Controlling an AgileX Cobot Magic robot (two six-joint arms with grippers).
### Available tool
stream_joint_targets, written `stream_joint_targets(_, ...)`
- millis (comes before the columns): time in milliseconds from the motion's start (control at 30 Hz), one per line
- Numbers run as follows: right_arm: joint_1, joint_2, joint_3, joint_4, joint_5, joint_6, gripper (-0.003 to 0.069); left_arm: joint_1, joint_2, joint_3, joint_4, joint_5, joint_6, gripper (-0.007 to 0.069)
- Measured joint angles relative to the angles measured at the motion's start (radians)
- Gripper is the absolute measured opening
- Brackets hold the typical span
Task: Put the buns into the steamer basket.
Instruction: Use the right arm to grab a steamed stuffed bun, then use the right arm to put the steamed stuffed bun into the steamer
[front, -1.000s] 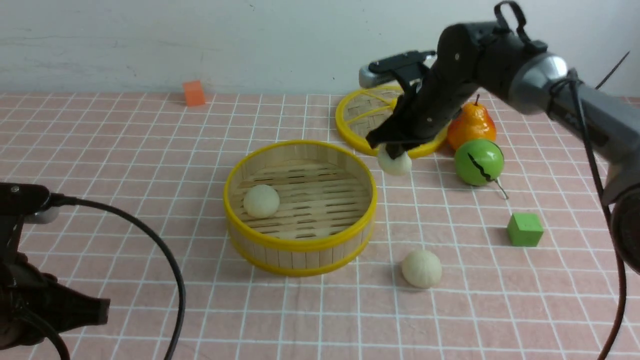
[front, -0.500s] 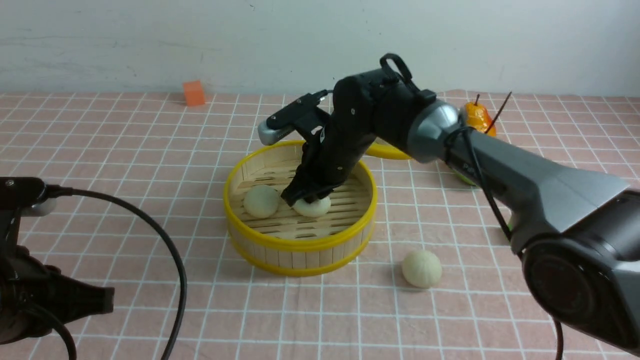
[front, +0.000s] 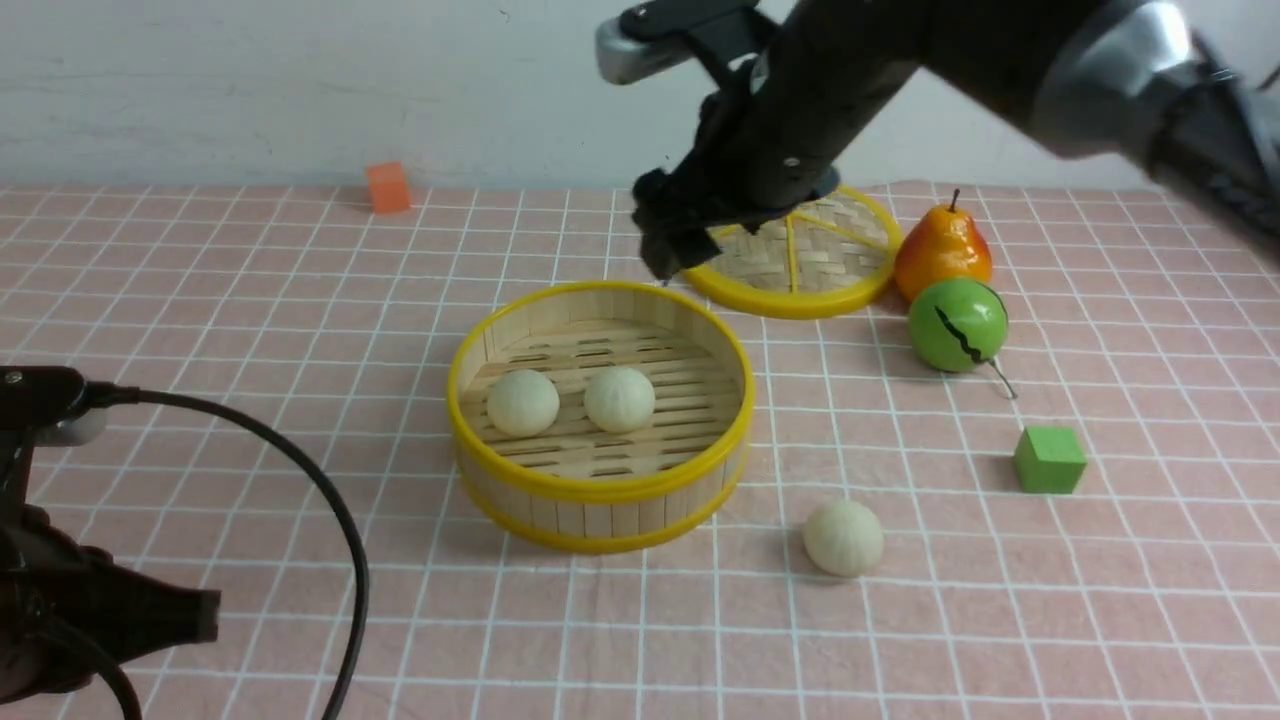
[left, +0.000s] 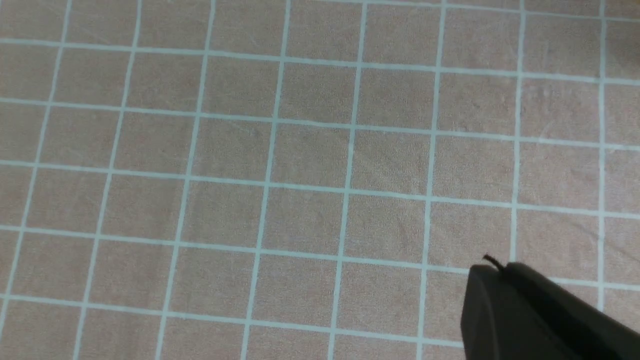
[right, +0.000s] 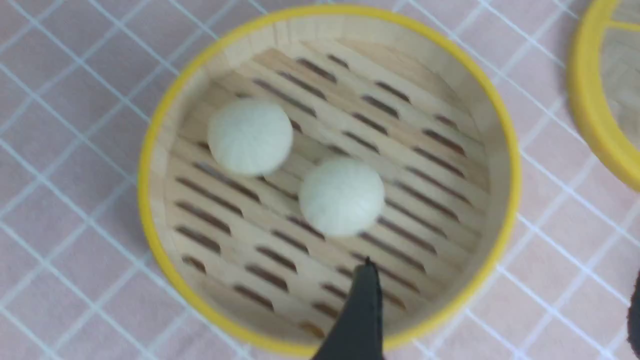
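The steamer basket (front: 600, 487) stands mid-table and holds two buns side by side, one to the left (front: 522, 402) and one to the right (front: 619, 399). A third bun (front: 843, 538) lies on the cloth in front of the basket, to its right. My right gripper (front: 665, 255) hangs open and empty above the basket's far rim. The right wrist view shows the basket (right: 150, 150), both buns (right: 250, 136) (right: 342, 196) and the right gripper (right: 500, 280) with its fingers wide apart. My left gripper (front: 205, 615) is low at the near left, shut and empty, and also shows in its own wrist view (left: 492, 280).
The flat woven lid (front: 800, 255) lies behind the basket to the right. An orange pear (front: 942, 250), a green fruit (front: 957, 324) and a green cube (front: 1049, 459) are on the right. An orange cube (front: 387, 186) is at the far left. A black cable (front: 330, 520) arcs from the left arm.
My right gripper carried a bun from beside the lid into the basket, let it go, then rose up and back, open. The left arm barely moved.
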Motion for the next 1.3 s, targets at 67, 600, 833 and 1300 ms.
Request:
stream_joint_targets(67,-0.013,-0.048,0.152,-0.018,0.016,0.024,0.0596,0.0,-0.021,0.0,-0.022,0.0,0.015,-0.0007)
stream_joint_targets(600,-0.021,0.03,0.506,-0.08,-0.129,0.059,0.0288,0.0,-0.051,0.0,-0.169,-0.077,0.157,-0.0003)
stream_joint_targets(833,-0.021,0.026,0.499,-0.106,-0.098,0.038,0.0027,0.0,-0.051,0.0,-0.17,-0.075,0.161,-0.0001)
stream_joint_targets(1300,0.058,-0.032,0.146,-0.18,-0.123,-0.15,0.0013,0.0,-0.051,0.0,-0.178,-0.068,0.167,0.0004)
